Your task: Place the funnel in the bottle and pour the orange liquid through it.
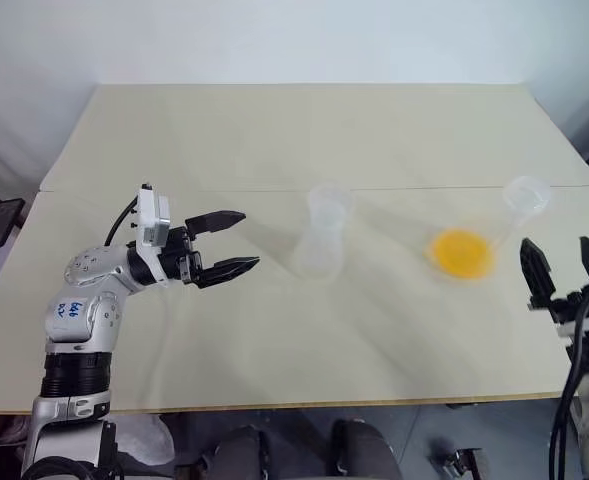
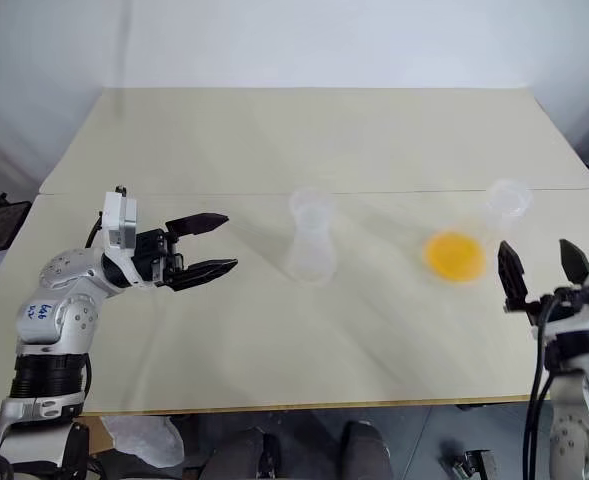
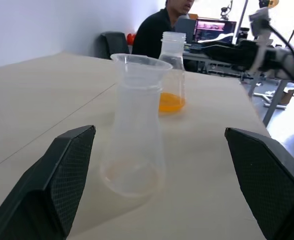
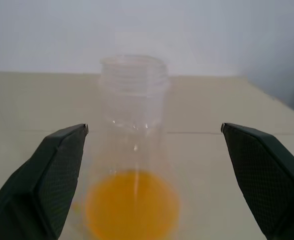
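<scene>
A pale tabletop (image 1: 274,130) holds the bottle (image 1: 324,235) with the funnel (image 1: 330,200) seated in its neck. The orange liquid (image 1: 461,252) waits in a second flask (image 1: 494,225) to its right. The right gripper (image 1: 566,268), released, faces that flask to grasp and pour; the left gripper (image 1: 229,243), released, stands left of the bottle.

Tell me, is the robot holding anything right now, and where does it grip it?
Nothing is held. The left gripper and right gripper are both open and empty.
</scene>
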### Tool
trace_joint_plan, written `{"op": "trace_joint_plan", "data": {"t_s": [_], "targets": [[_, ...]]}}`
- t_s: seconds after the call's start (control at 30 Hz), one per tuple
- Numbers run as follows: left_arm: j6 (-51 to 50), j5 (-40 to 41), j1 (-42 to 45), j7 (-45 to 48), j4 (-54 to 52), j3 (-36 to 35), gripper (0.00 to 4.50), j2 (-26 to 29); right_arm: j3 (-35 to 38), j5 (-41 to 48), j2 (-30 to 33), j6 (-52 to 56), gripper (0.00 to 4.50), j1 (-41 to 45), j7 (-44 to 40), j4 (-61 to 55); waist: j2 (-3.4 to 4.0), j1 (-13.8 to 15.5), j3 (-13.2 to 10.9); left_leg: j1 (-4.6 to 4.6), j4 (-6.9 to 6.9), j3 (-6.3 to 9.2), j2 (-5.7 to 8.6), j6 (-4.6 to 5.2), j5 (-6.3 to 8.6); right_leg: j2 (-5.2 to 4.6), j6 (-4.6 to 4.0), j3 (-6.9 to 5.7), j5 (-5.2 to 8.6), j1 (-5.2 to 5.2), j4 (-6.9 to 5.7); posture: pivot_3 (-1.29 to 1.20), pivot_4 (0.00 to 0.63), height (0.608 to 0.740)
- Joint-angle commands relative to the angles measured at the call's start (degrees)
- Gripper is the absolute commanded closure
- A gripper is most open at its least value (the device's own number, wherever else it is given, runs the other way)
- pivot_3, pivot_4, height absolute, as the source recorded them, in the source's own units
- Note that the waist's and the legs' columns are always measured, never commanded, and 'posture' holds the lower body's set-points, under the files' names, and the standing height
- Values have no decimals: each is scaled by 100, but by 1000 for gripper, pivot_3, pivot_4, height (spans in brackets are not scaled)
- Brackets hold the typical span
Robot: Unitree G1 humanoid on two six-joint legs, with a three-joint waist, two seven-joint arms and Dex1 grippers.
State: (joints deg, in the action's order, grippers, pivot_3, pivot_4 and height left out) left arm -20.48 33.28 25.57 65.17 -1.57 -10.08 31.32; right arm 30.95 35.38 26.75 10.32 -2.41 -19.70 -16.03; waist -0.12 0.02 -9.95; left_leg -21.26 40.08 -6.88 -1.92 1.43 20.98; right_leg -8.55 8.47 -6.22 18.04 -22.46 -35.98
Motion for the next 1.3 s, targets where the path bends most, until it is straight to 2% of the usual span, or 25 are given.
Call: {"op": "trace_joint_plan", "data": {"t_s": [0.03, 0.4, 0.83, 0.93, 1.03, 1.07, 1.3], "targets": [[-62, 161, -115, -65, -362, 14, 86, 30, -165, -119, 204, 320, 0, 560, 177, 356, 0, -7, 0, -1, 2, -1, 4, 1, 0, -4, 0, 1, 0, 1, 0, 0, 150, 740], [-224, 308, -251, -230, -713, -73, 86, 130, -428, -556, 139, 194, 0, 1908, 117, 1617, 0, -28, 0, -2, 3, -6, 3, 2, 0, -3, 2, 3, -1, 0, 3, 0, 150, 740], [-169, 326, -374, -383, -887, -39, 86, 104, -498, -617, 156, -115, 0, 2610, -334, 2404, 0, -23, 0, -4, 2, -5, 2, 1, 0, -3, 2, 1, -1, -1, 3, 0, 150, 740], [-145, 319, -406, -397, -900, -32, 0, 95, -461, -492, 125, -83, 572, 2687, -436, 2400, 1, -30, 0, -3, 1, -5, 2, 1, 0, -3, 2, 1, -1, -1, 4, 0, 150, 740], [-125, 312, -413, -404, -901, -26, 0, 95, -475, -466, 138, -74, 1609, 2696, -514, 2390, 0, -24, 0, -4, 1, -5, 1, 1, 0, -2, 2, 1, -1, -1, 4, 0, 150, 740], [-119, 313, -412, -405, -898, -26, 0, 95, -475, -453, 134, -60, 1805, 2694, -527, 2380, 1, -24, -1, -4, 1, -5, 1, 1, 0, -3, 2, 1, -1, -1, 4, 0, 150, 740], [-54, 291, -390, -382, -831, -2, 0, 88, -497, -427, 90, -92, 1859, 2654, -631, 2309, 2, -31, -1, -4, 1, -6, 1, 1, 0, -2, 2, 1, -1, -2, 4, 0, 150, 740]]}}
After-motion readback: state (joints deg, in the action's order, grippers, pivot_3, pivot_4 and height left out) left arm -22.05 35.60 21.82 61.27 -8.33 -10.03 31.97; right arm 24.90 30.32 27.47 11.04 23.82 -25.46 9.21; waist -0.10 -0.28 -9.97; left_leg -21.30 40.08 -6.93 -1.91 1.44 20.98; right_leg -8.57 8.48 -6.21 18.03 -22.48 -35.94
